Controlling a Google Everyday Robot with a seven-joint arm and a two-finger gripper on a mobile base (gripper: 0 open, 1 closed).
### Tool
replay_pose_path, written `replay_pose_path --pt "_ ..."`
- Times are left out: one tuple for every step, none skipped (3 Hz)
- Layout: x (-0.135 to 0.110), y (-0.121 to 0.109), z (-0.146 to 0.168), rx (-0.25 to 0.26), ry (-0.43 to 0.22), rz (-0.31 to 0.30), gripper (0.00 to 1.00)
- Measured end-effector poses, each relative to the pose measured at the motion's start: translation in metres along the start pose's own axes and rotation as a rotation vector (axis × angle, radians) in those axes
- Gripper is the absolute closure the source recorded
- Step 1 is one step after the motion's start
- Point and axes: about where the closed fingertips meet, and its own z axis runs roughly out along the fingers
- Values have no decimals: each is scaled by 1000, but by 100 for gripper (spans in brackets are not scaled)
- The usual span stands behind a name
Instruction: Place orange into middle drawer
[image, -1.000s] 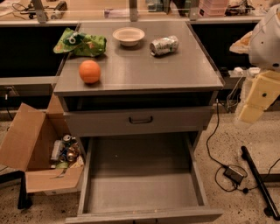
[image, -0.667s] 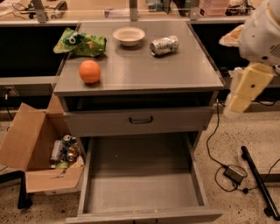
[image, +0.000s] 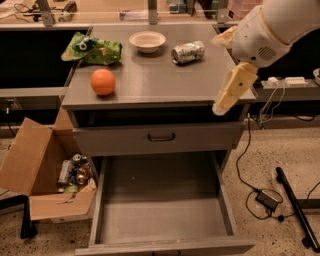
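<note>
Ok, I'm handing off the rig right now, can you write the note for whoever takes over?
Gripper: at the right front edge of the cabinet top, nothing seen in it.
Orange: on the cabinet top, front left, well apart from the gripper.
Middle drawer: pulled open, tray bare.
Done: drawer is open.
Left: grasp the orange, lower it into the drawer, release.

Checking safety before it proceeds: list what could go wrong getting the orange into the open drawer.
1. The claw hangs at the right front corner of the cabinet, the orange far left; reaching across could clip the crushed can.
2. The round orange sits near the front edge; a nudge might roll it toward the cardboard box, not the middle drawer.
</note>
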Motion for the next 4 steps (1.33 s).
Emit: replay_pose_path --pt "-3 1 6 -18 -25 10 0" --pt "-3 1 6 -18 -25 10 0" --pt "-8 -3 11 -4 -42 19 0" --pt "-33 -32 38 14 -118 46 0"
